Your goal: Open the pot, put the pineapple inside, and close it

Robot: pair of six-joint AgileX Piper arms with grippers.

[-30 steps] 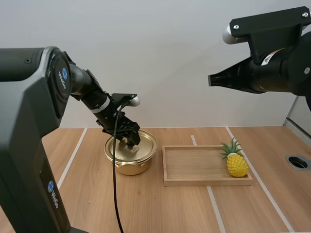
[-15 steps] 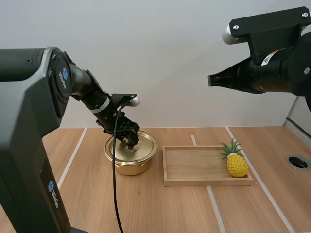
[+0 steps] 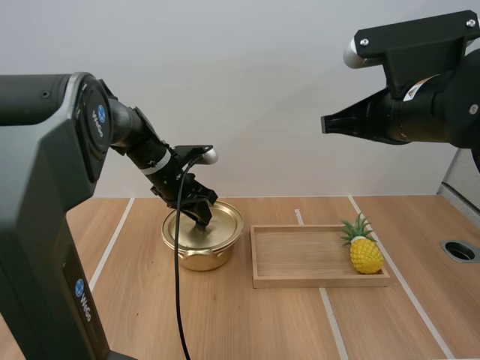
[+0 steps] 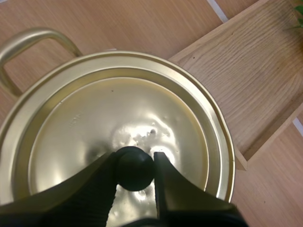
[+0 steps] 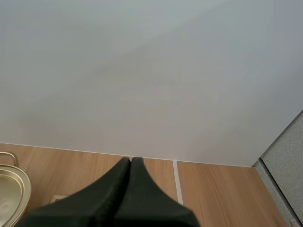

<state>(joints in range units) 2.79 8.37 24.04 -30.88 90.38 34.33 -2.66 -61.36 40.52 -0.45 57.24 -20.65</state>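
A gold pot (image 3: 196,251) stands left of centre on the table with its lid (image 3: 211,225) on. My left gripper (image 3: 201,218) reaches down onto the lid. In the left wrist view its two fingers press against either side of the lid's black knob (image 4: 135,168), on the gold lid (image 4: 118,109). A yellow pineapple (image 3: 366,252) with a green crown stands upright at the right end of the wooden tray (image 3: 300,259). My right gripper (image 3: 330,124) hangs high over the table's right side, shut, its fingers together as one dark wedge (image 5: 130,163).
The tray (image 4: 251,80) lies close to the right of the pot, almost touching its rim. One looped pot handle (image 4: 28,42) sticks out on the side away from the tray. A round hole (image 3: 460,250) sits in the table near the right edge.
My left gripper's fingers have drawn together from wide apart onto the lid's knob. The pot, pineapple and right arm have stayed put.
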